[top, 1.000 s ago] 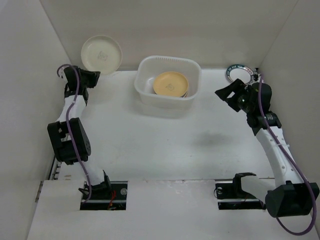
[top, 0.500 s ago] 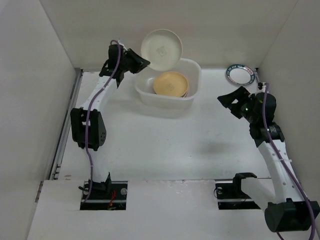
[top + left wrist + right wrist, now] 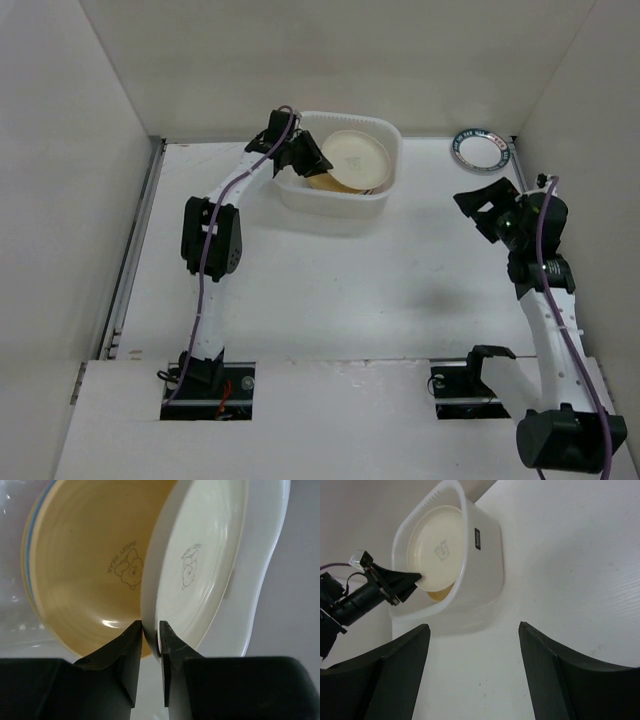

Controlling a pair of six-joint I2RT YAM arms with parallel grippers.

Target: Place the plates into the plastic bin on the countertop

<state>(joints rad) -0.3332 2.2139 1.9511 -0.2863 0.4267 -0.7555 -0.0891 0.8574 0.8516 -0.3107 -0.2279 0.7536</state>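
Countertop [image 3: 330, 290] matte white, white walls [image 3: 340, 60] all around.

A robot lab test cell: plain white walls [image 3: 330, 60] box in a matte white surface [image 3: 330, 290] with bolted arm bases [image 3: 205, 378].

countertop [image 3: 330, 290] w/ bin [image 3: 335, 200], teal-rimmed plate [image 3: 480, 147]

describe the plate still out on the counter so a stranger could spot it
Look to the far right corner of the white countertop, right of the plastic bin. The plate lies there alone: white with a dark patterned rim, unlike the plain cream plate at the bin.
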